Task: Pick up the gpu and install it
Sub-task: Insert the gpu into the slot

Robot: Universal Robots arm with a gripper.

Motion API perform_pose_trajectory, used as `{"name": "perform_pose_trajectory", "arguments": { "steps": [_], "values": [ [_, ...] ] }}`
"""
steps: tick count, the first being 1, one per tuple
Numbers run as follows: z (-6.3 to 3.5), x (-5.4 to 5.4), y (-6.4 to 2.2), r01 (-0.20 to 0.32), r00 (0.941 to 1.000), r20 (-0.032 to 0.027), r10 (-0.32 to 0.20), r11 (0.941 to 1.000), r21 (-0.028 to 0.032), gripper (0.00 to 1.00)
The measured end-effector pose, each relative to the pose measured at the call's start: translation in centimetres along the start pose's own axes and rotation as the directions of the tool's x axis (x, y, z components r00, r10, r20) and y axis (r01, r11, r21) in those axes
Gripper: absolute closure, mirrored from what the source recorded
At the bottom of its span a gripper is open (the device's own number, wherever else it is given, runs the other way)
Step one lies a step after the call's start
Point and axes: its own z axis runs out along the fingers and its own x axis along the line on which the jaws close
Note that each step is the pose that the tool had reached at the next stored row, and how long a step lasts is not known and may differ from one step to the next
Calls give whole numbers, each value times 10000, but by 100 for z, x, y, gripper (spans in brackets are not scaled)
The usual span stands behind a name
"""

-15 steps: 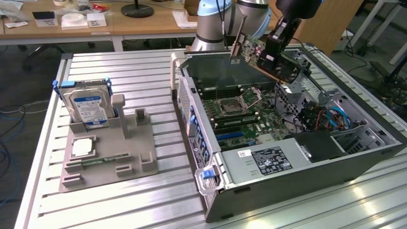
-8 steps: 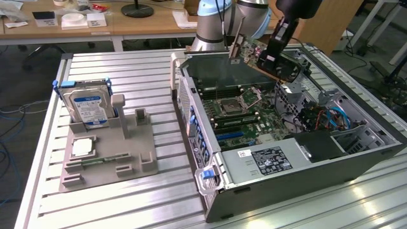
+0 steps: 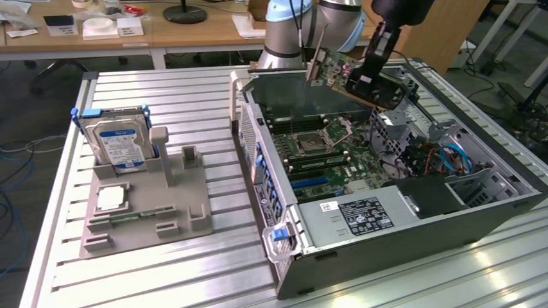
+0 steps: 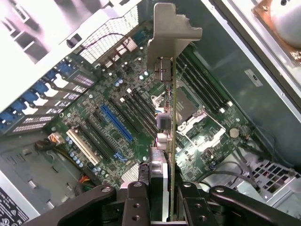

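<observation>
Gpu [image 3: 338,67] held over the open computer case [image 3: 428,247]
The jaws are clenched on the gpu, which hangs tilted above the case's motherboard [image 3: 321,151], clear of it. The hard drive [image 3: 120,144] stands in a grey holder [image 3: 171,212] on the desk [image 3: 188,102], well apart from the case.

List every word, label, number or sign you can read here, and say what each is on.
Nothing reads clearly enough to quote.
Blue-white label on the silver hard drive: print too small.
Black label on the grey metal power supply box: white print too small.
White sticker beside that label: blurred.
The thin green gpu circuit card held in the black gripper: no legible marking.
</observation>
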Motion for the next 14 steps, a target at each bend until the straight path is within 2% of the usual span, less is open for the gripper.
{"name": "perform_pose_trajectory", "arguments": {
  "steps": [7, 14],
  "values": [
    [1, 0, 0, 912, 9958, -48, -912, 9958, -12, 72],
    [2, 0, 0, 1836, 9829, -96, -1836, 9830, -28, 72]
  ]
}}
